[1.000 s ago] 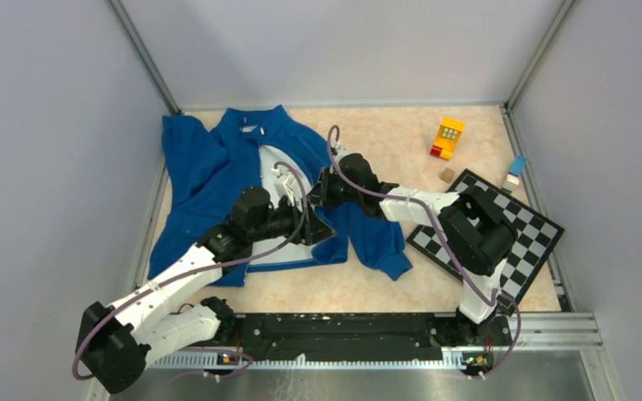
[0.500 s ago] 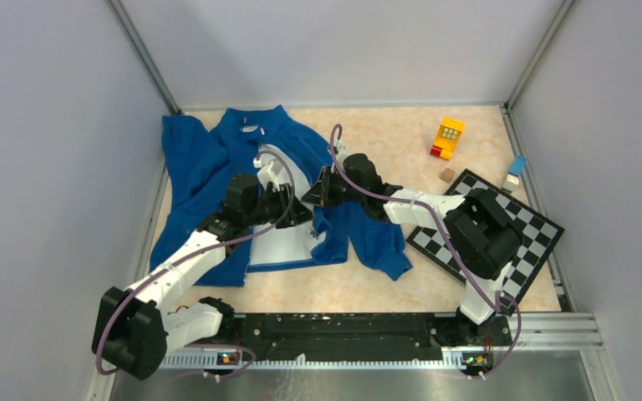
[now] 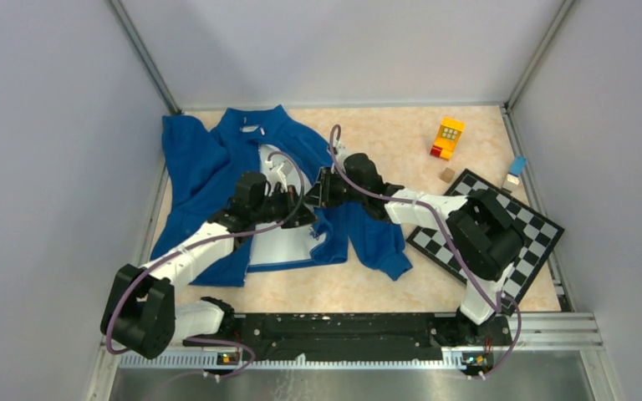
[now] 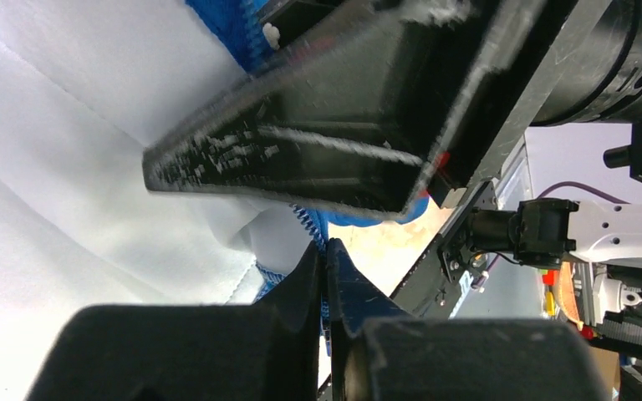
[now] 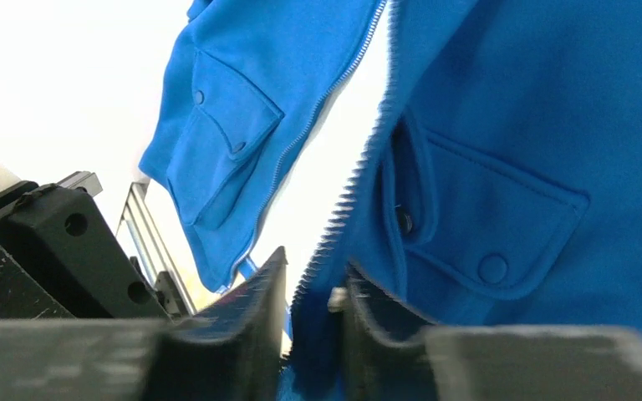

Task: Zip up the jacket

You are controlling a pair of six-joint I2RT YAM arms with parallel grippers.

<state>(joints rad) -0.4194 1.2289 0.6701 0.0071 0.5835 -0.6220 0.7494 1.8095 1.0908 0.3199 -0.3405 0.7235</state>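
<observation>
The royal-blue jacket [image 3: 209,167] lies open at the back left of the table, its pale lining [image 3: 280,242] showing. My left gripper [image 3: 305,219] reaches over the lining. In the left wrist view the left gripper [image 4: 326,251] is shut, pinching the blue zipper edge [image 4: 311,221] beside the white lining [image 4: 67,167]. My right gripper [image 3: 316,194] is at the same front edge. In the right wrist view the right gripper [image 5: 313,271] has its jaws slightly apart. That edge's zipper teeth [image 5: 359,180] stand loosely between them, next to a buttoned patch pocket [image 5: 485,225].
A black-and-white chessboard [image 3: 510,242] lies at the right under the right arm. A yellow toy block [image 3: 449,136], a small brown cube [image 3: 446,175] and a small blue-and-white object [image 3: 516,170] sit at the back right. Grey walls enclose the table.
My left gripper moved down and slightly left over the lining and closed on the zipper edge. The right gripper's jaws parted a little. The jacket's lower front edge bunched up.
</observation>
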